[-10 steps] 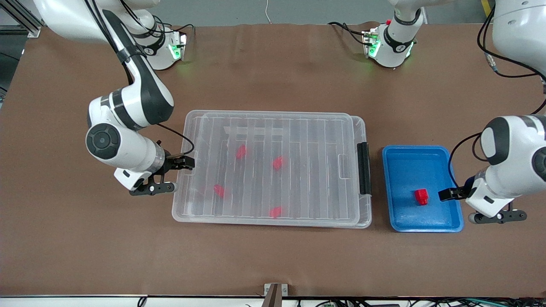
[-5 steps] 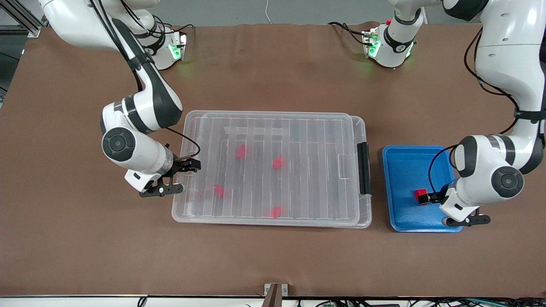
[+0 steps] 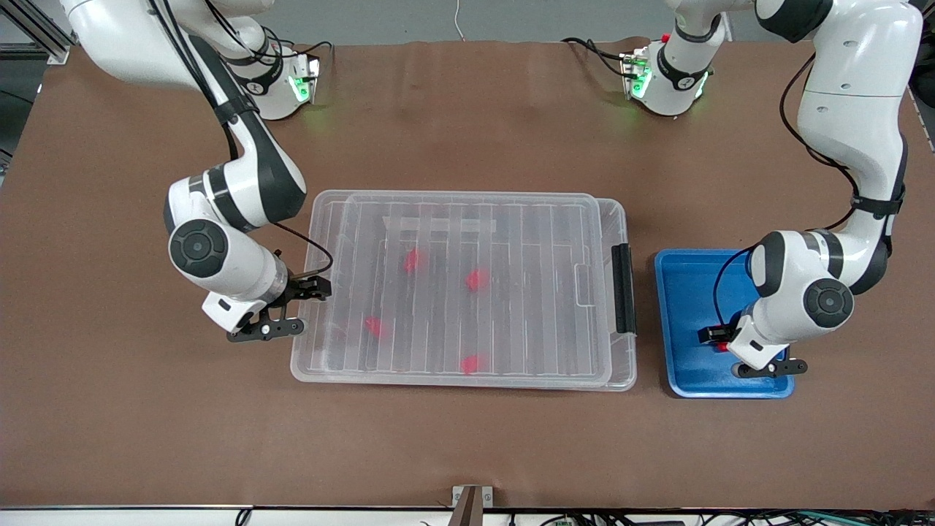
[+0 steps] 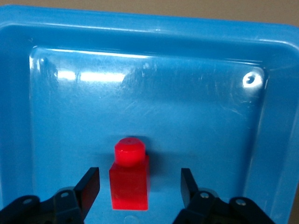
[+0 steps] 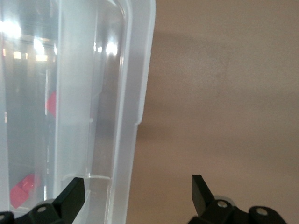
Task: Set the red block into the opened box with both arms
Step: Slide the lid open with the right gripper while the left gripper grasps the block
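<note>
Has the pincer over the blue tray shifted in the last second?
Yes. The left pincer has come in from the blue tray's edge toward the box and now straddles the red block.

One block [image 4: 129, 179] in tray [image 3: 683, 274], tray beside box [image 3: 467, 208], four blocks inside.

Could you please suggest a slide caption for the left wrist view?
Left gripper straddling the red block in the blue tray, fingers not yet touching.
</note>
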Tool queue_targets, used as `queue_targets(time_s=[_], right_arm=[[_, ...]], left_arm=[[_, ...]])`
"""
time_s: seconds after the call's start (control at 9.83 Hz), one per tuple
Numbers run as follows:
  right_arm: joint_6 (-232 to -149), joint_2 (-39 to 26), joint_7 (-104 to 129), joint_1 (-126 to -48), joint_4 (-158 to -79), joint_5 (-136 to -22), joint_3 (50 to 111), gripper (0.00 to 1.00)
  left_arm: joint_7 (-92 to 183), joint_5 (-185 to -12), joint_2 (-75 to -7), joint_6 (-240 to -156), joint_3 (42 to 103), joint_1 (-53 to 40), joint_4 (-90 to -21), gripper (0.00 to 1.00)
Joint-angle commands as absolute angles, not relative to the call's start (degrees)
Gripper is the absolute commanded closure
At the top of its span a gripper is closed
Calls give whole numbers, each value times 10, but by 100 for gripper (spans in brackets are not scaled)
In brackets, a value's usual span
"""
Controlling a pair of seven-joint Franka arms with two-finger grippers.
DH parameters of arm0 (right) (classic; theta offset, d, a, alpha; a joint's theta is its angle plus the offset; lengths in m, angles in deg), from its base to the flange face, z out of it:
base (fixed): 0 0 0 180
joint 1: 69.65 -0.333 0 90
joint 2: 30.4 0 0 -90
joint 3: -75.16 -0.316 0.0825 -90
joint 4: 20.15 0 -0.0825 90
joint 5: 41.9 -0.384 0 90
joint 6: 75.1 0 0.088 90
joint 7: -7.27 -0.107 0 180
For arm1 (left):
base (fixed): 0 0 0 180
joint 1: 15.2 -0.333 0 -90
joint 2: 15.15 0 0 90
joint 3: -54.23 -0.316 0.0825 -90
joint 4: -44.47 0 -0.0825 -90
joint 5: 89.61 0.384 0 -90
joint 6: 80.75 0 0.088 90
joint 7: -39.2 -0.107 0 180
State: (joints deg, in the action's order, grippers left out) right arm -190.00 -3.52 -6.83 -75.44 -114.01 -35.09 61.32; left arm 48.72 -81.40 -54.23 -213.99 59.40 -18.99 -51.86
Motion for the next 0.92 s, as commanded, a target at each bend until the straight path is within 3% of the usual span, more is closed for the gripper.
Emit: queue_targets(time_s=[0.0,0.2,0.31,0.81], right_arm=[[-1907,-42,-69,-735,-1153,-329,608,0],[-1894,-43,-48,-727,-1157,-320,609,0],[-1885,-46,-36,-718,-1157,-319,609,0],[-1834,-61,82,-660,-1155,-319,614,0]], left_arm=[[500,-805,-546,-2154,594,-189,-536,70],[500,-805,-544,-2153,594,-188,-534,93],[500,-805,-536,-2148,599,-189,-532,97],[512,-809,-440,-2058,609,-166,-512,99]])
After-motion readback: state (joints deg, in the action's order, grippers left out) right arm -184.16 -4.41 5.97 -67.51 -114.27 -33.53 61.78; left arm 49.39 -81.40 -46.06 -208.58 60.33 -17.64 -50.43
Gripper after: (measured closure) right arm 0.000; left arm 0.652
